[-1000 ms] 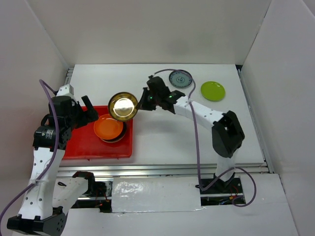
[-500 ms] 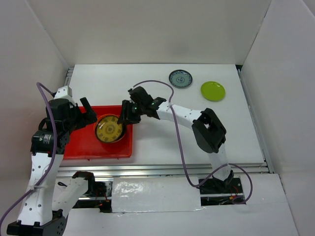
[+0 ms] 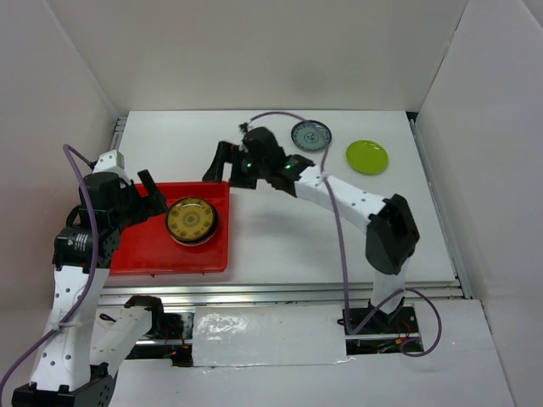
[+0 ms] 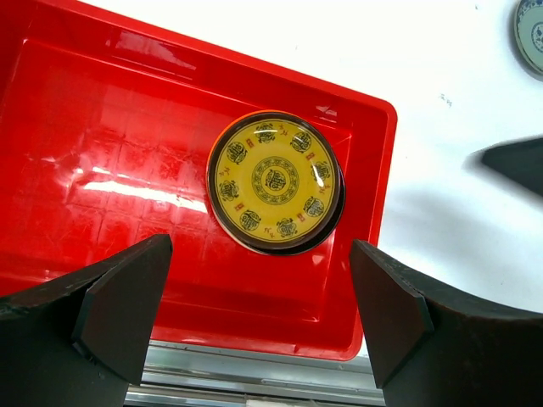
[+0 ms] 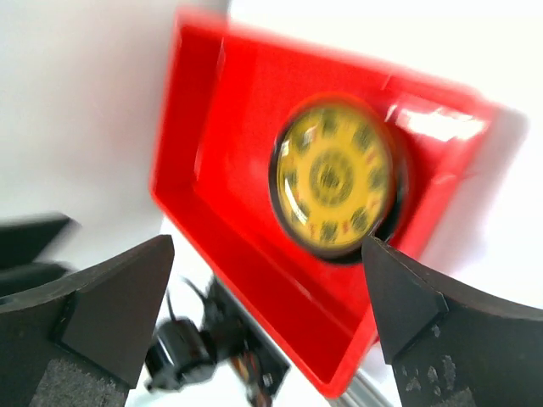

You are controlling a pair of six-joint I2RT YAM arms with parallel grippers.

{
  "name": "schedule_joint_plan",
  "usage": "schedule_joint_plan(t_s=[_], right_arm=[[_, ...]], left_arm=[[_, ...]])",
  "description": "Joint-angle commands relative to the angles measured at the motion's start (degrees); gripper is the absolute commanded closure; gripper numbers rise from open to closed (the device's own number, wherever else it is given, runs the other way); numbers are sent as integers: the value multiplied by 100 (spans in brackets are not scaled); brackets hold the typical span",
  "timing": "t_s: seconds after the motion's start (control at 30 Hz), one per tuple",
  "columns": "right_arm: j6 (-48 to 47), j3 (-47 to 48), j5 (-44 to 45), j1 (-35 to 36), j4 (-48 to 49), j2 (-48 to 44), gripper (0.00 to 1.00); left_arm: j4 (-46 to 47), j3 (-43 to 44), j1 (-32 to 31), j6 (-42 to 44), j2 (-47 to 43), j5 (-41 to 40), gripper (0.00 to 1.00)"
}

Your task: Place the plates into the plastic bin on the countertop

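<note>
The red plastic bin (image 3: 136, 250) lies at the left of the countertop (image 3: 288, 237). In its right part a brown-yellow patterned plate (image 3: 191, 220) lies flat on top of a stack, and a dark rim (image 4: 333, 222) shows under it. My right gripper (image 3: 222, 163) hangs open and empty just behind the bin's back right corner. From there it looks down on the plate (image 5: 335, 182) and the bin (image 5: 229, 170). My left gripper (image 3: 154, 193) is open over the bin's left half, with the plate (image 4: 274, 181) ahead of its fingers. A blue-grey plate (image 3: 310, 136) and a lime green plate (image 3: 366, 157) lie at the back right.
White walls close in the countertop on three sides. A metal rail (image 3: 280, 292) runs along its front edge. The right arm (image 3: 356, 199) stretches across the middle of the table, and its purple cable loops above it.
My right gripper opened and let the brown-yellow plate down onto the stack in the bin. It then drew back toward the rear. The left arm has barely moved.
</note>
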Motion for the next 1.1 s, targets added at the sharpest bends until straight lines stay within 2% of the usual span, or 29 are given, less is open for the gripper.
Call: schedule_joint_plan(t_s=[0.0, 0.03, 0.13, 0.17, 0.3, 0.37, 0.5, 0.63, 0.83, 0.97, 1.07], right_arm=[[-80, -186, 913, -706, -299, -972, 0], [-11, -292, 1010, -1187, -405, -1103, 0], [199, -889, 1318, -2059, -634, -1227, 0], [253, -1064, 1362, -2706, -548, -1254, 0], [534, -1882, 1363, -4160, -161, -1272, 0], [509, -1876, 1363, -4826, -20, -1097, 1], [333, -1375, 1066, -5557, -116, -176, 2], [263, -961, 845, -6051, -230, 520, 3], [166, -618, 783, -6315, -300, 1206, 5], [262, -382, 668, -6351, -388, 1356, 11], [201, 136, 580, -6360, -827, 1698, 21]], left_arm=[[109, -8, 19, 136, -65, 60, 1], [118, 0, 28, 136, -65, 130, 1], [197, -96, 28, 206, -13, 288, 1], [223, -114, 28, 224, 40, 393, 1], [355, -96, 2, 215, 234, 622, 1], [460, -70, 2, 207, 304, 693, 1], [584, -149, -86, 312, 427, 729, 1], [733, -324, -306, 312, 383, 553, 1], [742, -272, -499, 312, 453, 491, 1], [672, -123, -569, 330, 629, 491, 1], [636, -79, -631, 321, 612, 377, 1]])
